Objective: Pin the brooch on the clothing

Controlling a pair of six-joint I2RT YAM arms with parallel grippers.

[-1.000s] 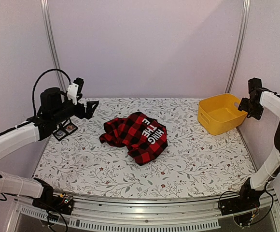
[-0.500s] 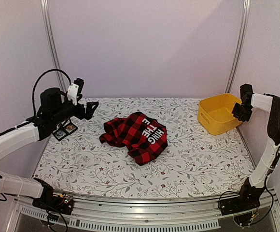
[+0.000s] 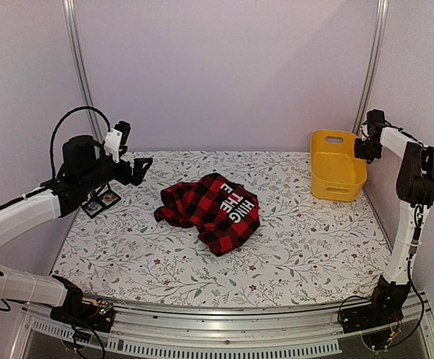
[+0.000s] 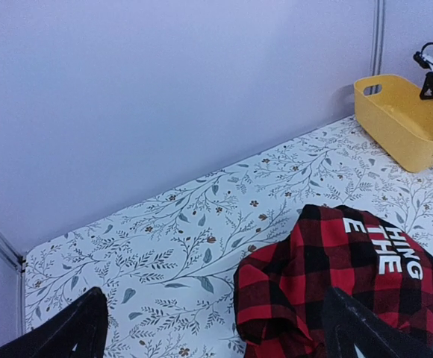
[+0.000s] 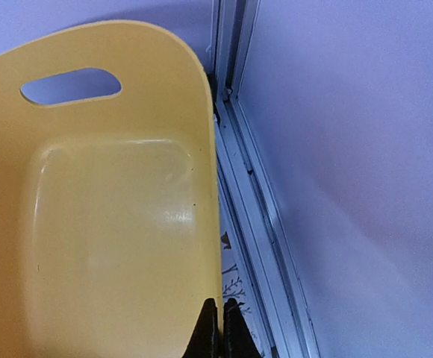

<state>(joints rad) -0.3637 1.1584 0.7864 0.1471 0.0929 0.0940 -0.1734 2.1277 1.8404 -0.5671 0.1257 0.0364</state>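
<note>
The clothing (image 3: 211, 211), a red-and-black checked shirt with white letters, lies crumpled mid-table and fills the lower right of the left wrist view (image 4: 328, 276). No brooch shows in any view. My left gripper (image 3: 139, 167) hovers open above the table, left of the shirt, and holds nothing; its fingertips (image 4: 78, 332) frame bare cloth and shirt edge. My right gripper (image 3: 361, 149) is at the far right, shut on the right rim of the yellow basket (image 3: 337, 168). In the right wrist view the gripper (image 5: 221, 317) pinches that rim with the basket (image 5: 112, 224) standing on the table, its inside showing.
A small black stand (image 3: 101, 200) sits on the floral table cover (image 3: 277, 254) under the left arm. Metal frame posts and walls close in the back and sides; one rail (image 5: 246, 194) runs right beside the basket.
My right gripper swung in to the basket's rim and shut on it; the basket turned on the table so that its handled ends now face back and front. The left arm and shirt stayed put.
</note>
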